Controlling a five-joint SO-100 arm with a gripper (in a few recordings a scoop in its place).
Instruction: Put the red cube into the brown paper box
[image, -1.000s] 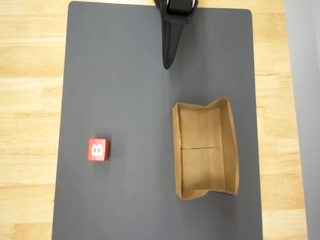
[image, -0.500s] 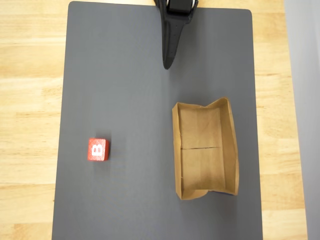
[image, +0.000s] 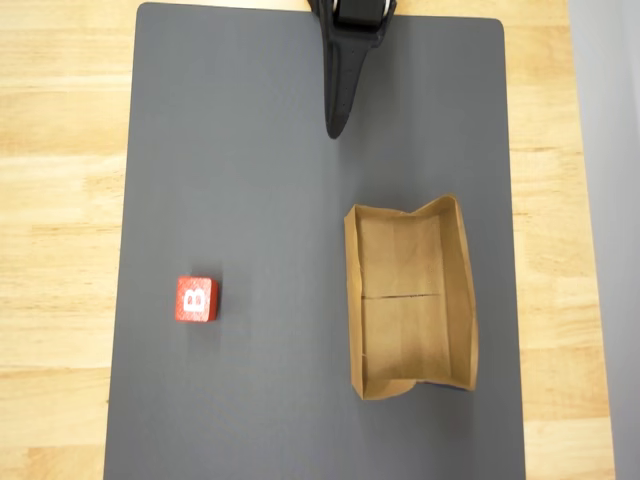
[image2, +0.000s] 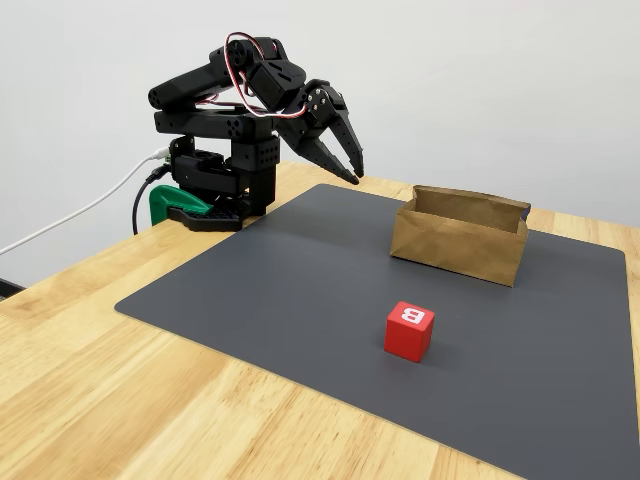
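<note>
From overhead, my gripper (image: 337, 128) hung at the top edge of the grey mat (image: 260, 150), its fingers drawn together to a single point and holding nothing; the red cube (image: 197, 299) lay on the mat's left side, B upward, well apart from the brown paper box (image: 468, 300) on the right, whose floor was bare. In the fixed view my gripper (image2: 354, 171) sat folded back near my base, clenched and empty; the cube (image2: 410, 330) stood in front of the box (image2: 460, 245); by my judgement nothing was done yet, with reach, grasp, carry and drop all left.
</note>
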